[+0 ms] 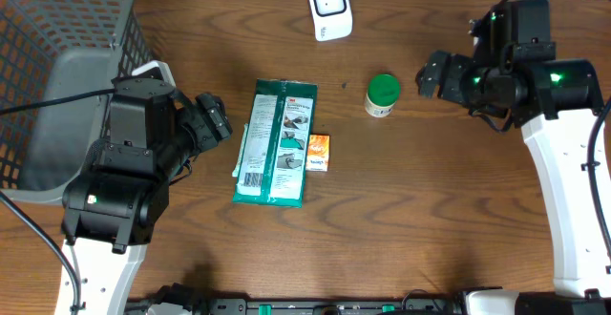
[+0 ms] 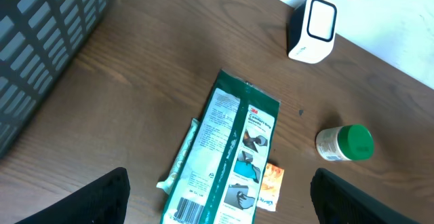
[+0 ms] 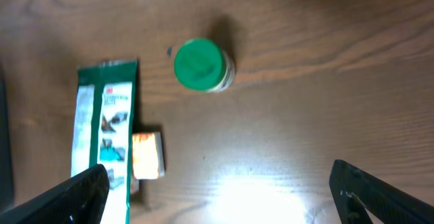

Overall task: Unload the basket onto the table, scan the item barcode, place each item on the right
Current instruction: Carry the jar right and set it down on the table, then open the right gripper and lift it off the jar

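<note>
- Left gripper: jaws spread wide with nothing between them, held over bare wood just left of the green packet. In the left wrist view its two dark fingertips frame the packet's lower half.
- Right gripper: jaws fully spread and holding nothing, near the right side of the green-lidded jar and apart from it.
- Wooden table: dark brown grain, carrying everything below.
- Grey plastic basket: at the far left corner, with lattice walls and a solid pale rim. The left arm covers part of its opening, so what lies inside cannot be told.
- Green packet: lies flat near the middle of the table, long side running away from the robot, printed face up, with a pale strip down its left side.
- White barcode scanner: stands at the far edge of the table, well apart from the packet, its dark-framed window facing up.
- Green-lidded jar: a small upright white tub, lid on, contents hidden. It stands right of the packet and clear of it.
- Orange carton: a small box lying flat, touching the packet's right edge.
- Barcode: black bars on white, at the packet's near left corner, facing up.
</note>
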Available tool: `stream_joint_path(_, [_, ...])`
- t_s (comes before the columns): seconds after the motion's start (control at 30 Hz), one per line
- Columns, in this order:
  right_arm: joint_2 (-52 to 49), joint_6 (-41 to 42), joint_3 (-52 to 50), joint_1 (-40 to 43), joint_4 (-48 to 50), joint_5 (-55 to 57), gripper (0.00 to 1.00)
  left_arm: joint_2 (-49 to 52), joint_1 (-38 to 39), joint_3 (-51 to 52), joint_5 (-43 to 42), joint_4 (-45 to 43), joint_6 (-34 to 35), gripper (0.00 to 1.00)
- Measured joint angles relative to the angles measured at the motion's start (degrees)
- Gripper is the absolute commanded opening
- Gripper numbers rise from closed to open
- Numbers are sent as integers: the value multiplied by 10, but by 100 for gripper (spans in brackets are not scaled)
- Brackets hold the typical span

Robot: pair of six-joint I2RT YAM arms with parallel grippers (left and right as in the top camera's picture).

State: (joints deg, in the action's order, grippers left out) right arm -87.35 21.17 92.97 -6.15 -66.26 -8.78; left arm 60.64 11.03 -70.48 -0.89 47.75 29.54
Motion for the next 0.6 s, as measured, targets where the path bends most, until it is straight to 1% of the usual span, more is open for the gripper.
stream_joint_path(0.07, [-1,-7,0,0,-3,-8,98,0,0,0,0,0,0,86])
stream_joint_path(0.1, [-1,-10,0,-1,-5,-11,94,0,0,0,0,0,0,86])
stream_joint_path(0.17, [-2,-13,0,-4,-12,-19,90,0,0,0,0,0,0,86])
stream_joint_path(0.27, [-5,-9,0,-13,-34,-28,89,0,0,0,0,0,0,86])
stream_joint_path(0.37, [-22,-7,5,-18,-73,-34,91,0,0,0,0,0,0,86])
stream_joint_path(0.5, [-81,-7,61,-19,-145,-32,96,0,0,0,0,0,0,86])
stream_joint_path(0.6, [-125,-8,98,-20,-158,-25,99,0,0,0,0,0,0,86])
